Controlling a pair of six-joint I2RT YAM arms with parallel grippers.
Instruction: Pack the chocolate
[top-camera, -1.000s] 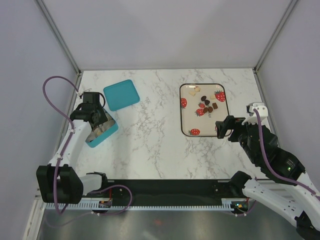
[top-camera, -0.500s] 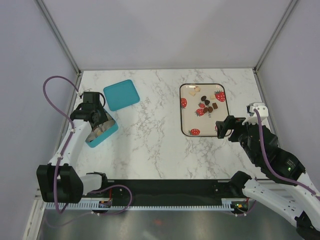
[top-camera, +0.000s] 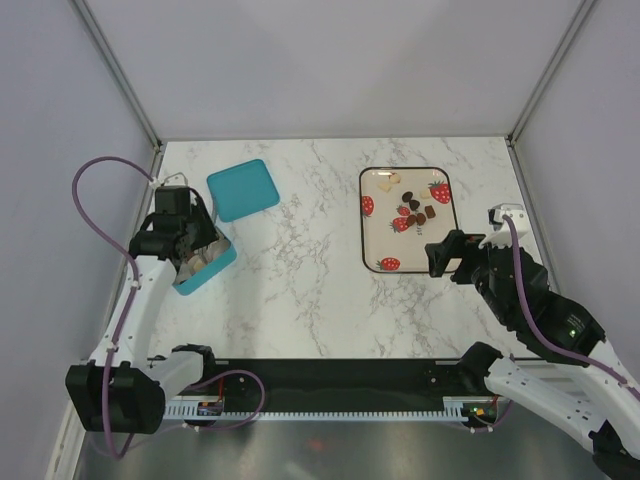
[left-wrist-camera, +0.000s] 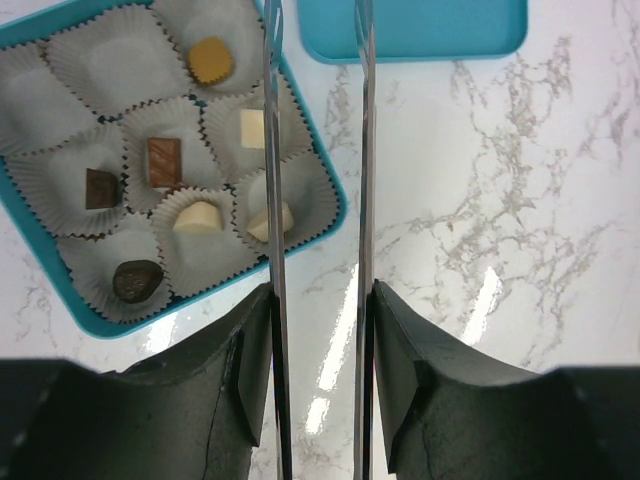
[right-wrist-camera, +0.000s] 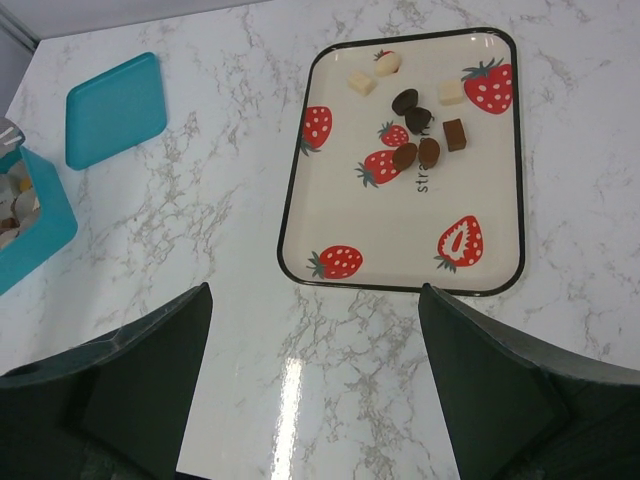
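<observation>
Above the box (left-wrist-camera: 332, 218) rim, the left gripper (left-wrist-camera: 320, 325) clamps the tongs (left-wrist-camera: 273, 150), blades apart, tips unseen; the right gripper (right-wrist-camera: 315, 300) gapes empty near the tray (right-wrist-camera: 297, 190). Chocolate (right-wrist-camera: 405, 100) lies in both; a smooth piece could slip mid-carry.

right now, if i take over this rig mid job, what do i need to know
Left gripper: shut on the tongs; their blades are apart with nothing between them, over the right edge of the teal box.
Right gripper: open and empty, hovering by the near edge of the tray.
Done: seven chocolates sit in the box's paper cups, one each.
To do: about eight pieces wait on the tray, two cups look empty, and the lid lies off the box, beside it.
</observation>
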